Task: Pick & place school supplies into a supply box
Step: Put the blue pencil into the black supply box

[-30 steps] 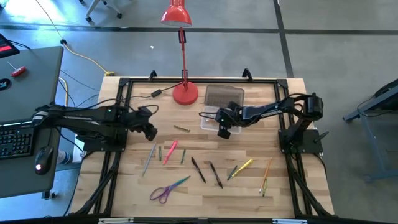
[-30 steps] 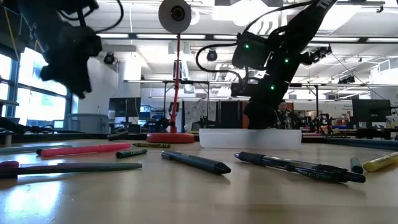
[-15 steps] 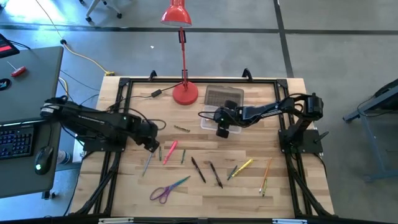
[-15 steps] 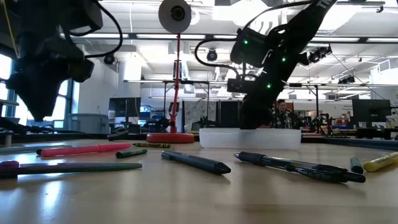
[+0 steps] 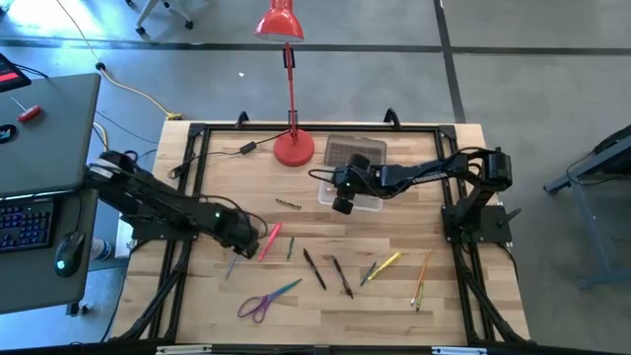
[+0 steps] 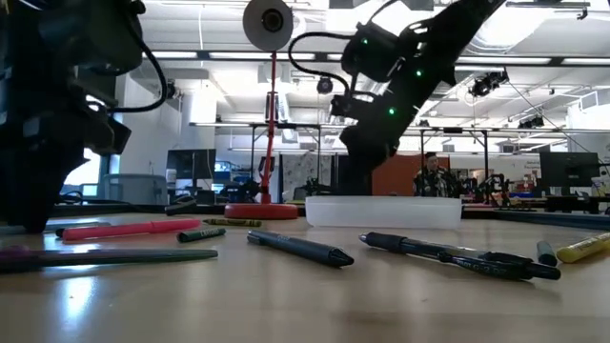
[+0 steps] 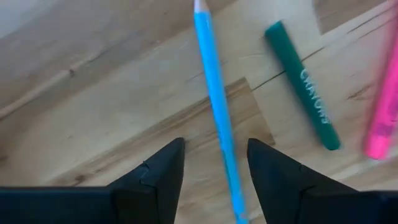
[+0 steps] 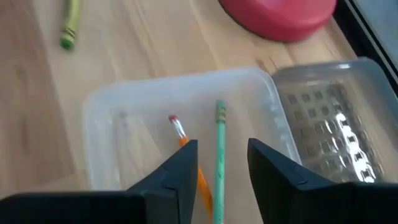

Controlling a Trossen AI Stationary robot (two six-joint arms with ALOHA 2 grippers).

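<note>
My left gripper (image 5: 243, 247) is low over the table's left half and open; in the left wrist view (image 7: 216, 142) its fingers stand on either side of a blue pencil (image 7: 214, 112) lying flat, without touching it. A green crayon (image 7: 305, 93) and a pink marker (image 7: 380, 124) lie beside it. My right gripper (image 5: 342, 203) hangs open above the clear supply box (image 5: 369, 200), which holds an orange pencil (image 8: 181, 137) and a green pencil (image 8: 219, 162). The bumpy lid (image 8: 329, 137) lies folded back at the box's far side.
The red lamp base (image 5: 294, 148) stands just left of the box's lid. Purple-handled scissors (image 5: 261, 302), two black pens (image 5: 328, 271), a yellow marker (image 5: 383, 264), an orange pencil (image 5: 422, 279) and an olive crayon (image 5: 288, 204) lie scattered on the wood. Black frame rails edge the table.
My left gripper has moved toward the near edge, and has come down from high above the table over the blue pencil. My right gripper has risen out of the box and shifted slightly left.
</note>
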